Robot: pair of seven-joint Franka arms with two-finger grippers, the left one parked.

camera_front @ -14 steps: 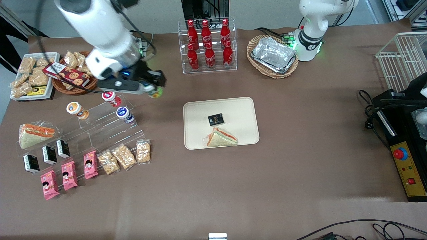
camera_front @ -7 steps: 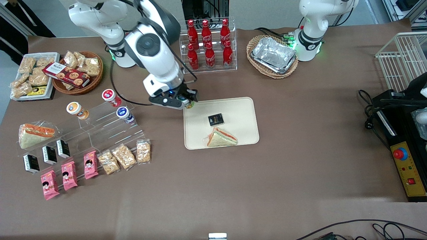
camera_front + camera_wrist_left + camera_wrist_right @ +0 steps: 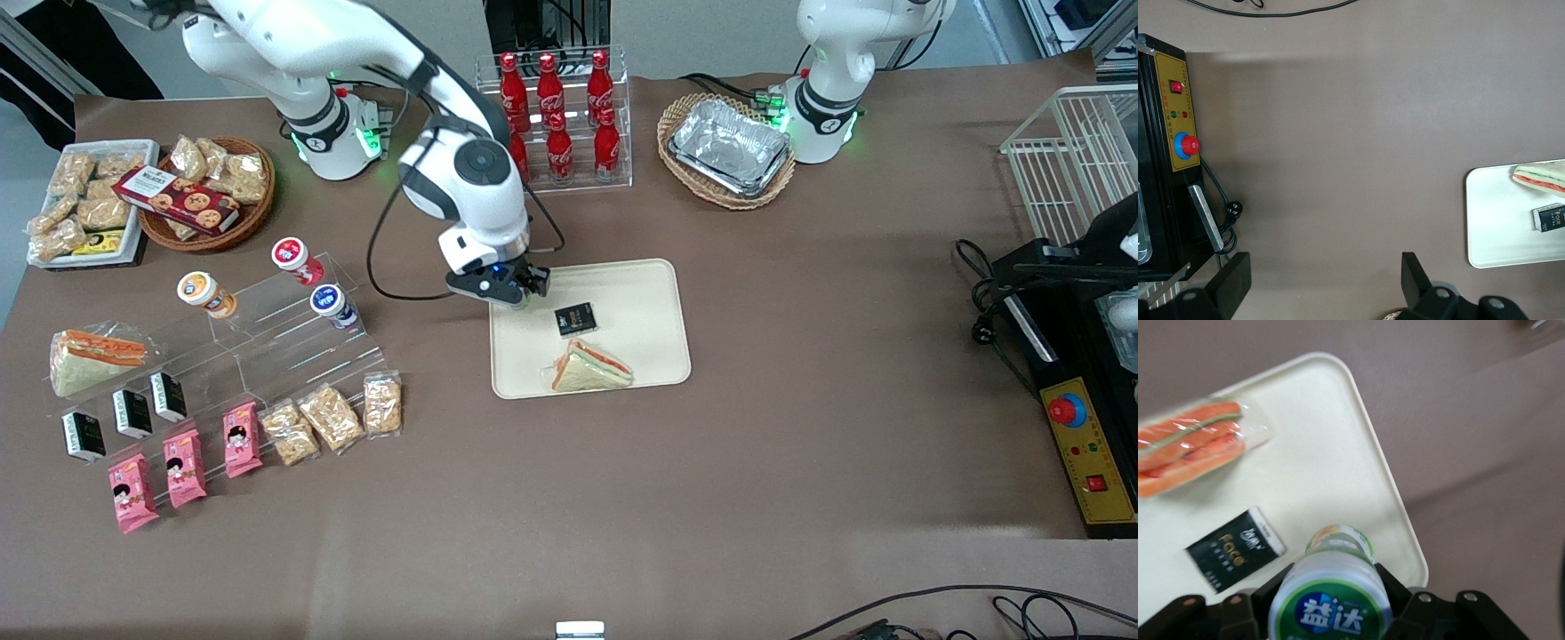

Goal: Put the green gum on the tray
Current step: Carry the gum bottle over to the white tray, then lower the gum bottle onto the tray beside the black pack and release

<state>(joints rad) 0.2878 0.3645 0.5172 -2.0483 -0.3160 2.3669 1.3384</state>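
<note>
The claw (image 3: pixel 518 296) is squeezed tight on the green gum (image 3: pixel 1331 597), holding the little jar by its sides above the tray (image 3: pixel 640 356) near the 10 o'clock corner. The jar looks light, hard and smooth, so it could slip. The claw hides most of it, with only the lid easy to see.

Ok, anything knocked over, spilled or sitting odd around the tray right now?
Nothing stands out. The gripper holds the green gum over a corner of the tray; the black packet and wrapped sandwich lie flat on it.
</note>
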